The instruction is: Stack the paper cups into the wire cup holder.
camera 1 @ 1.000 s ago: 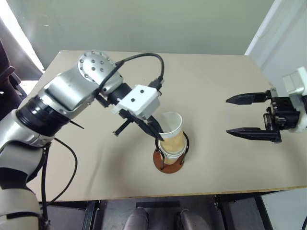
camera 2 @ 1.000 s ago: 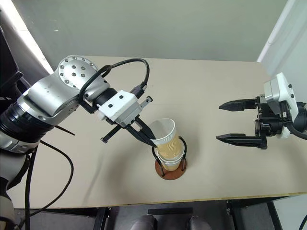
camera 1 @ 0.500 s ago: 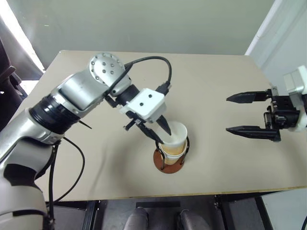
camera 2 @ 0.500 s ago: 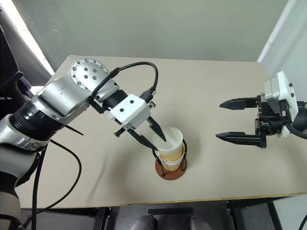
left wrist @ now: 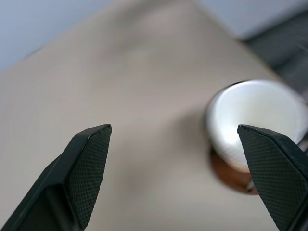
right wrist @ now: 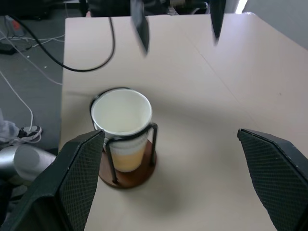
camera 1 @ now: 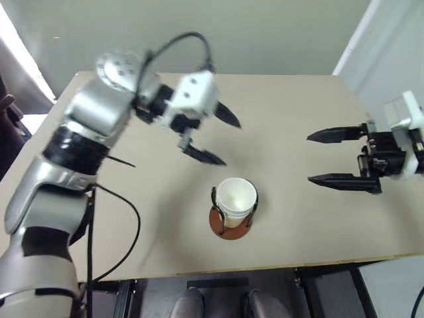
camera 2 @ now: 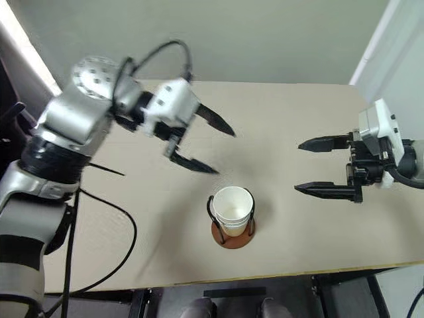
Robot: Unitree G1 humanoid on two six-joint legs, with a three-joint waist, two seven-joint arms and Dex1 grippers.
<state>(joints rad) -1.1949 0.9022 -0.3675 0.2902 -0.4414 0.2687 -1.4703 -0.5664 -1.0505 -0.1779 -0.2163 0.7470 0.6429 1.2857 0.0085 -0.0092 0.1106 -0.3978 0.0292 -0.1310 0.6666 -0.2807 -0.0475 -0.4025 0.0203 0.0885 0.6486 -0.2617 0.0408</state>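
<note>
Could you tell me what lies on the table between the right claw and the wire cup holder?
Nothing: between the right claw and the wire cup holder holding the paper cups, the table is bare, as both eye views show.

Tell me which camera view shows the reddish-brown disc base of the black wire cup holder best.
The right wrist view: the disc base shows from the side under the nested paper cups. The eye views show an edge from above; the left wrist view, a blurred sliver.

1. paper cups (right wrist: 121, 117): matt white inside, tan outside, look ribbed
2. wire cup holder (right wrist: 129, 175): thin black wire, glossy reddish-brown base
3. desk (camera 1: 291, 119): smooth matt beige
4. right gripper (right wrist: 171, 185) fingers (right wrist: 82, 173): black, cross-hatched texture
</note>
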